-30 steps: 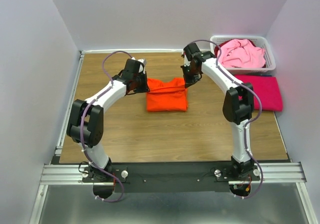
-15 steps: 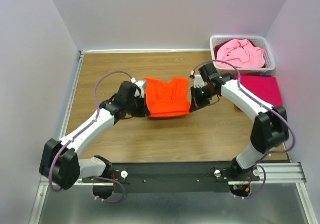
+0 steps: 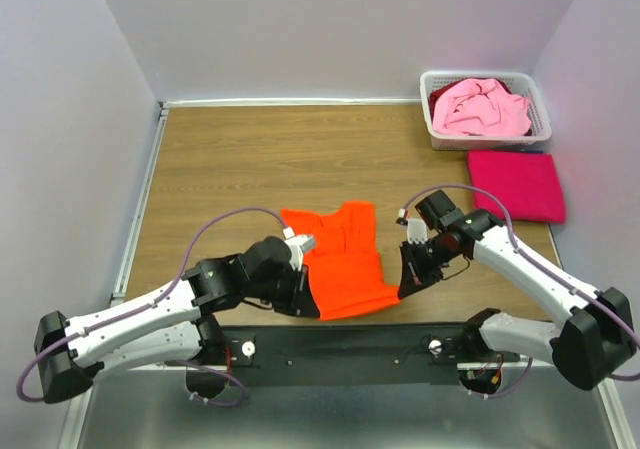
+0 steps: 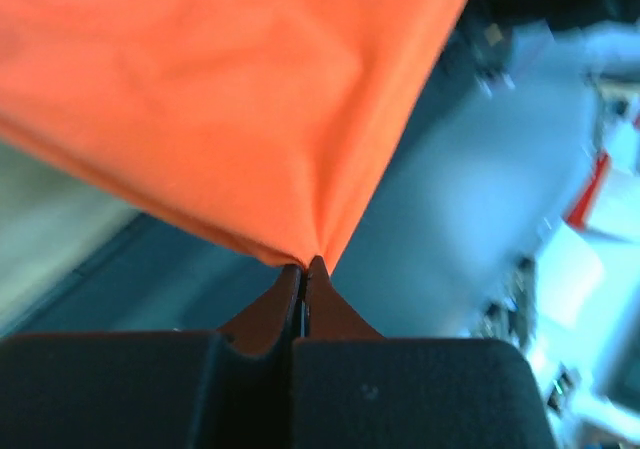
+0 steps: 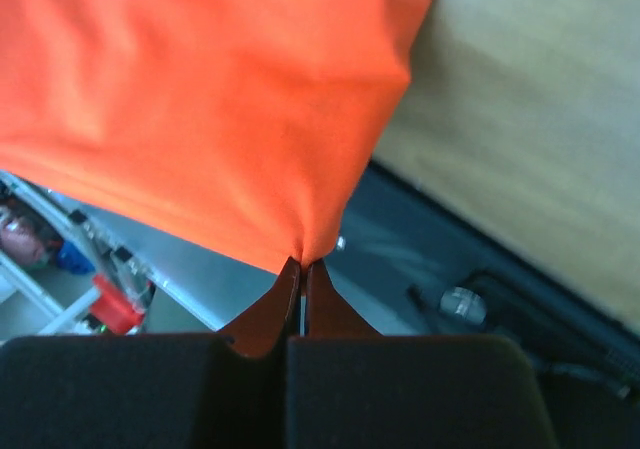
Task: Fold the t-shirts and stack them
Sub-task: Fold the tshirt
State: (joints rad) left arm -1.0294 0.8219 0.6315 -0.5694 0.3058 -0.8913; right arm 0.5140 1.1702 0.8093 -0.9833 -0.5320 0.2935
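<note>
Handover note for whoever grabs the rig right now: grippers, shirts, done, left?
Left gripper: shut on orange t-shirt, near-left corner.
Right gripper: shut on its near-right corner.
Magenta-red t-shirt: folded flat on the table, in front of the basket.
Pale pink t-shirt: crumpled in the basket.
Done: magenta-red fold. Left: finish orange, fold pink, stack all.

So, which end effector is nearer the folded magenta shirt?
Right. The right end effector is near-left of the magenta shirt; the left end effector lies farther left, beyond the orange shirt both grip.
</note>
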